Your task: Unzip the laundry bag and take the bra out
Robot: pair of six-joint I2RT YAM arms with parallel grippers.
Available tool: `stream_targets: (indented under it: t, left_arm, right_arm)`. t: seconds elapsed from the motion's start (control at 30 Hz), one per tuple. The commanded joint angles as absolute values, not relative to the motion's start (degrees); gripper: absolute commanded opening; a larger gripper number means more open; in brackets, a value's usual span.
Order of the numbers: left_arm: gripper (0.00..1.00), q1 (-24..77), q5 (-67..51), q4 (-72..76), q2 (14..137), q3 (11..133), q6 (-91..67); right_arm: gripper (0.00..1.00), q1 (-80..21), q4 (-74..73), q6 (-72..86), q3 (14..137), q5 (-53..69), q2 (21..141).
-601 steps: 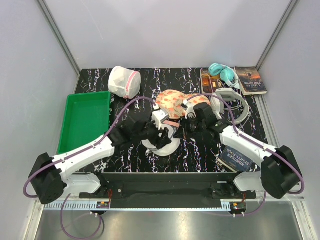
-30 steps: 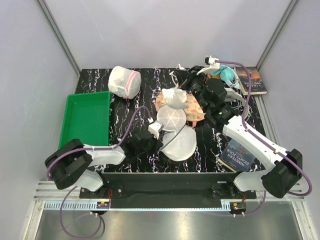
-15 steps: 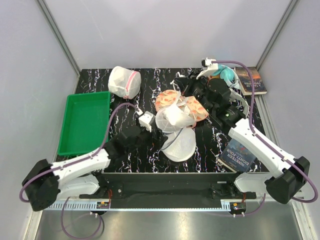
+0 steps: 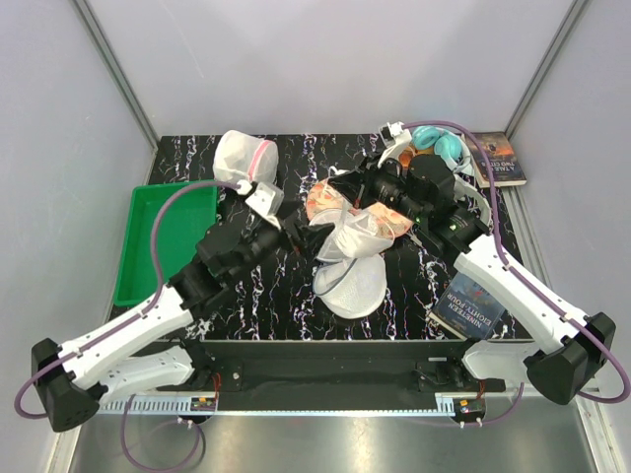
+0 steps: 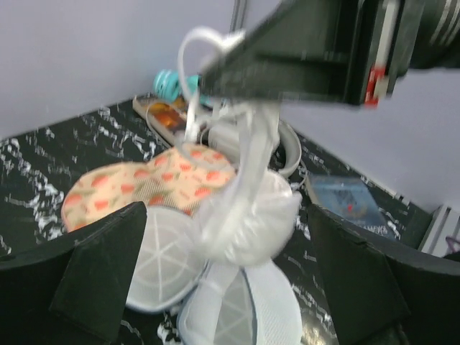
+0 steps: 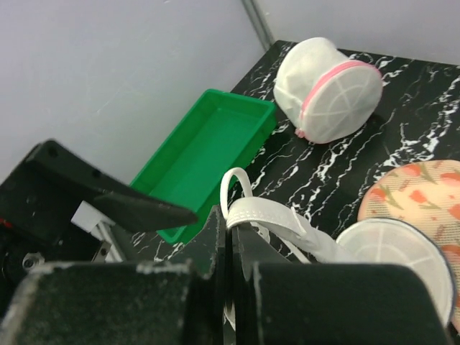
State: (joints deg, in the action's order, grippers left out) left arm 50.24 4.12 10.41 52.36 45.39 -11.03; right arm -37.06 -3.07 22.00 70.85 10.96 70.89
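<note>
The laundry bag (image 4: 353, 288) lies unzipped on the black table, its two round mesh halves spread apart (image 5: 162, 251). My right gripper (image 4: 340, 184) is shut on a strap of the white bra (image 4: 337, 241) and holds it hanging above the open bag. In the right wrist view the jaws (image 6: 241, 230) pinch the white strap (image 6: 277, 215). My left gripper (image 4: 296, 232) is wide open and empty, just left of the hanging bra (image 5: 248, 215), with one finger (image 5: 100, 273) on each side of the view.
A green tray (image 4: 163, 241) stands at the left. A white mesh pouch with pink trim (image 4: 245, 161) sits at the back left. A floral two-cup item (image 4: 330, 197) lies behind the bag. Headphones (image 4: 439, 146), a white object and books (image 4: 498, 158) are at the right.
The bag, shut 20 seconds ago, now lies open. In the last second my right gripper moved left with the bra hanging from it. My left arm rose and swung up-left, away from the bag.
</note>
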Motion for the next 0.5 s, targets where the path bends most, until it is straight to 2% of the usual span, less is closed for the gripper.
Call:
stream_targets:
  t: [0.0,0.3,0.33,0.37,0.4,0.47]
  left_arm:
    - [0.99,49.75,0.71,14.76,58.96,52.11,-9.14]
    - [0.99,49.04,-5.61,21.18,67.41,53.52,-12.65]
    - [0.96,48.96,-6.49,21.62,68.02,53.53,-12.83]
    - [0.87,48.78,-7.20,21.88,68.98,53.44,-13.35]
    - [0.56,48.61,-7.73,22.23,69.26,53.18,-13.71]
    - [0.17,47.91,-6.25,22.85,69.52,52.47,-14.85]
  right_arm:
    - [0.00,-37.00,-2.28,24.69,72.34,17.92,70.40]
    - [0.00,-37.00,-2.02,25.93,71.37,19.86,69.52]
    - [0.00,-37.00,-2.11,26.10,71.28,20.04,69.43]
    - [0.00,-37.00,-1.94,26.19,71.28,20.21,69.35]
    - [0.00,-37.00,-2.02,26.19,71.11,20.04,69.26]
    - [0.00,-37.00,-2.02,25.93,70.49,19.08,68.91]
